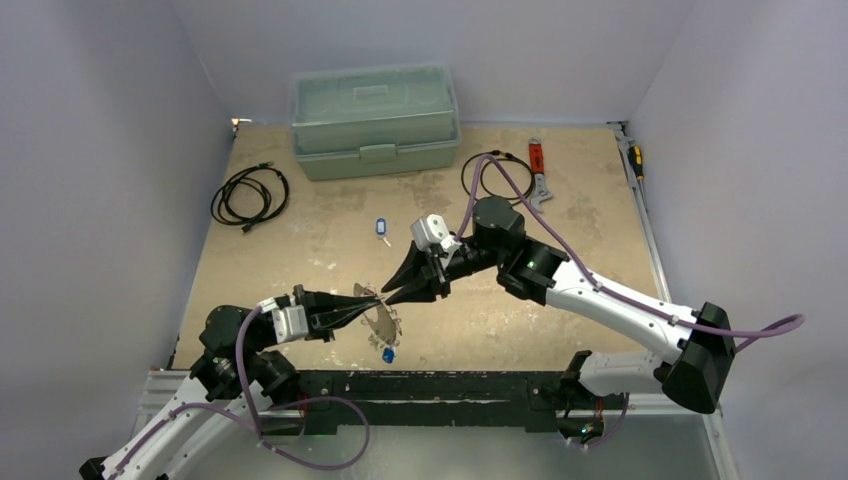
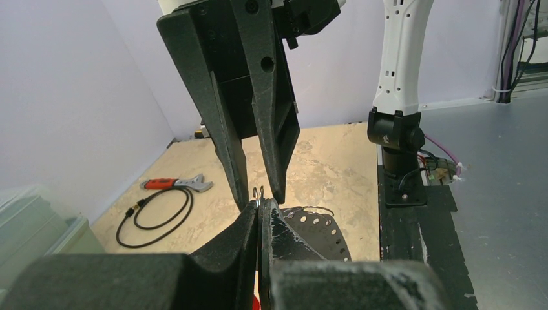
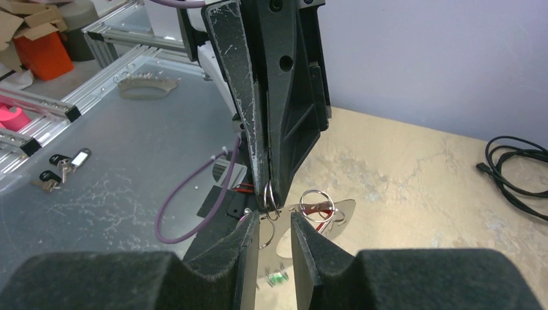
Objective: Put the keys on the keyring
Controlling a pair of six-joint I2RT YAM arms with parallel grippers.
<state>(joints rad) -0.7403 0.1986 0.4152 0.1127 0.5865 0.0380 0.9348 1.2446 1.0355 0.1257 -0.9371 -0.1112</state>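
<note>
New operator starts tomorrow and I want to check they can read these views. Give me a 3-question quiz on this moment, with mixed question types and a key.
1. True or false: the right gripper is shut on the keyring.
2. Which thing sits at the far edge of the table? A. green toolbox B. kettle C. bucket
3. One loose key lies between the grippers and the toolbox. What colour is its head?

Key
1. False. The right gripper's fingers stand apart on either side of the ring. The left gripper is the one pinching it.
2. A
3. Blue
</note>
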